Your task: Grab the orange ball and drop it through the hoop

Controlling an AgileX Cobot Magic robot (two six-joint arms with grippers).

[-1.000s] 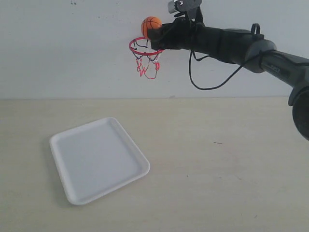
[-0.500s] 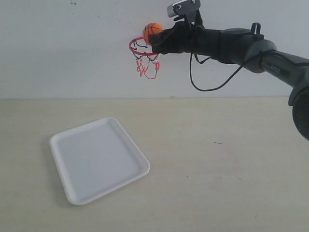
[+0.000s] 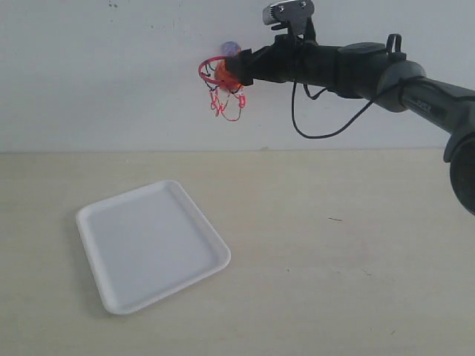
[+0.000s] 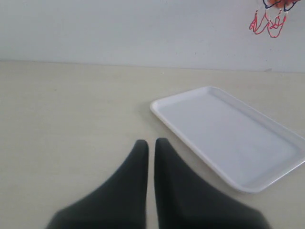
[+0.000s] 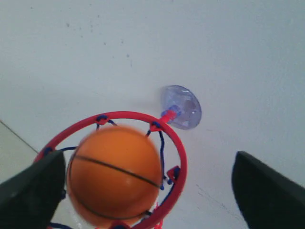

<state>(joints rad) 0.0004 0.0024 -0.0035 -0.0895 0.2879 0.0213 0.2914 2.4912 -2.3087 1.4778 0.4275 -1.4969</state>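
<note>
The left gripper hangs low over the table with its fingers pressed together on nothing, the white tray lying a little beyond its tips. This reads as an arm parked aside because it has no part in the drop. Up at the wall, the orange ball sits inside the red rim of the hoop, just ahead of the right gripper and between its fingers, gripped by neither as far as can be seen. Those fingers stand spread wide to either side of the rim, seemingly so the ball can sink through the net unsnagged.
</note>
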